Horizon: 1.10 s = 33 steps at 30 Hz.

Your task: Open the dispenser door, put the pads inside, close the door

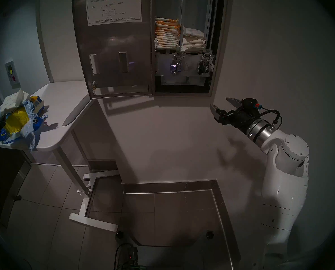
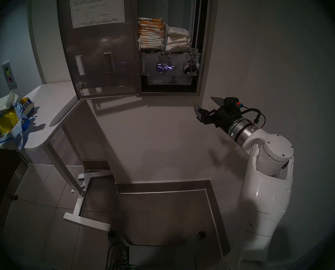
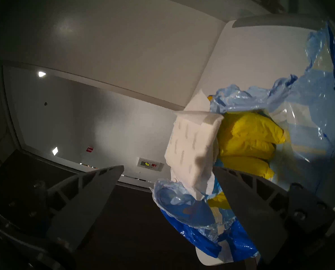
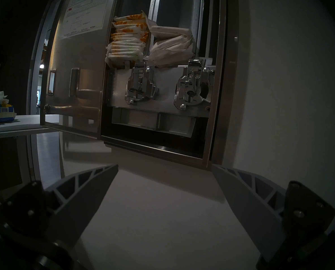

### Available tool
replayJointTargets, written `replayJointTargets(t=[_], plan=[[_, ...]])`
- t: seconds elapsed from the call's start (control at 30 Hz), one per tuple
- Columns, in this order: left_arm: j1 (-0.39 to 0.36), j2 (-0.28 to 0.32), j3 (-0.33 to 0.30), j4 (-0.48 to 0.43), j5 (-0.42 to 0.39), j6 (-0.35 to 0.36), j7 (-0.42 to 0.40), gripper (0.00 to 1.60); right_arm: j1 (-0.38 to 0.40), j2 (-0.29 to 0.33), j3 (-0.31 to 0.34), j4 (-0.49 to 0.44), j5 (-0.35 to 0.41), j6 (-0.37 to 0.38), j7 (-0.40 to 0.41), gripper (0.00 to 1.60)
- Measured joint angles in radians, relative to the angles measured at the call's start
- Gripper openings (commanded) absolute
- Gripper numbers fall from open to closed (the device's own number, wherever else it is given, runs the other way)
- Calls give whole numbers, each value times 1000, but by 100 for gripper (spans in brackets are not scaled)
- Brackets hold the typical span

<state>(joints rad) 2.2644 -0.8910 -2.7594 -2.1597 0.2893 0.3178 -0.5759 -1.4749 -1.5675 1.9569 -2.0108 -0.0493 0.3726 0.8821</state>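
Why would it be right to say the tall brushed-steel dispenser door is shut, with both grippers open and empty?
It isn't right. The tall brushed-steel dispenser door stands swung open, as the head view shows. The left gripper and right gripper are indeed open and empty.

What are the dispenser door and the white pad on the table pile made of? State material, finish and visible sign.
Dispenser door: looks like brushed stainless steel, satin grey, with soft streaked reflections and a folded rim.

White pad: seemingly soft padding in a thin matte white wrapper, paper or film unclear; it dents and crinkles at its edges.
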Motion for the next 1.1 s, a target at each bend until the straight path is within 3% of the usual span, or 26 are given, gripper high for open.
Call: replayJointTargets(t=[0.4,1.1], plan=[[-13,-1,76,40,30,-28,49,160,0,0,0,0,0,0,0,160],[-40,12,129,57,88,-37,117,160,0,0,-1,0,1,0,-1,160]])
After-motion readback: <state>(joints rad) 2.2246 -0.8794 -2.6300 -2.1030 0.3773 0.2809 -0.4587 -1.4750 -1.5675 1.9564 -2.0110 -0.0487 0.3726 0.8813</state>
